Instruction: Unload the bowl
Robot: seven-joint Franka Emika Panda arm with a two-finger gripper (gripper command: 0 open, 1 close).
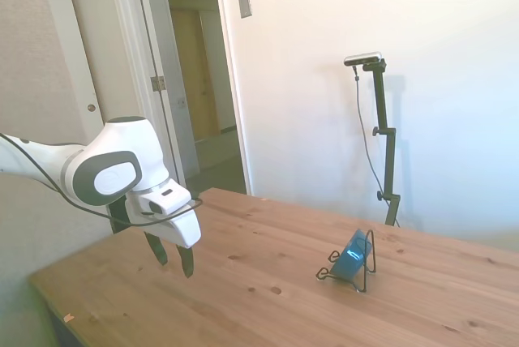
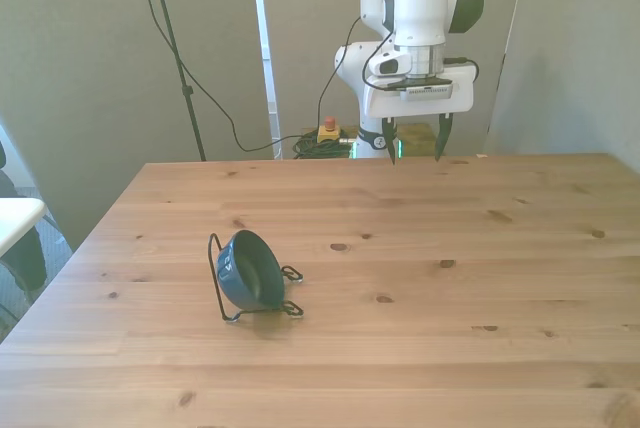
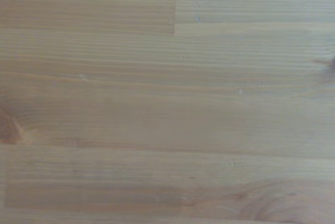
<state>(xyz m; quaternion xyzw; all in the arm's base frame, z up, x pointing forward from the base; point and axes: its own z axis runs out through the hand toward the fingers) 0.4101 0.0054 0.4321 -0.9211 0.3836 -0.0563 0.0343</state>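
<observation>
A small blue bowl (image 2: 250, 270) stands on its edge in a black wire rack (image 2: 222, 293) on the wooden table, toward the front view's left. In the side view the bowl (image 1: 351, 254) leans in the rack (image 1: 365, 270) at the right. My gripper (image 2: 414, 151) hangs open above the table's far edge, well away from the bowl, with nothing between its fingers. From the side, the gripper (image 1: 173, 258) hovers over the table's left part. The wrist view holds only bare wood grain.
The wooden table (image 2: 480, 288) spreads wide around the rack. Behind its far edge lie cables and a small yellow box with a red button (image 2: 327, 132) beside my base. An open doorway (image 1: 203, 79) shows beyond the table in the side view.
</observation>
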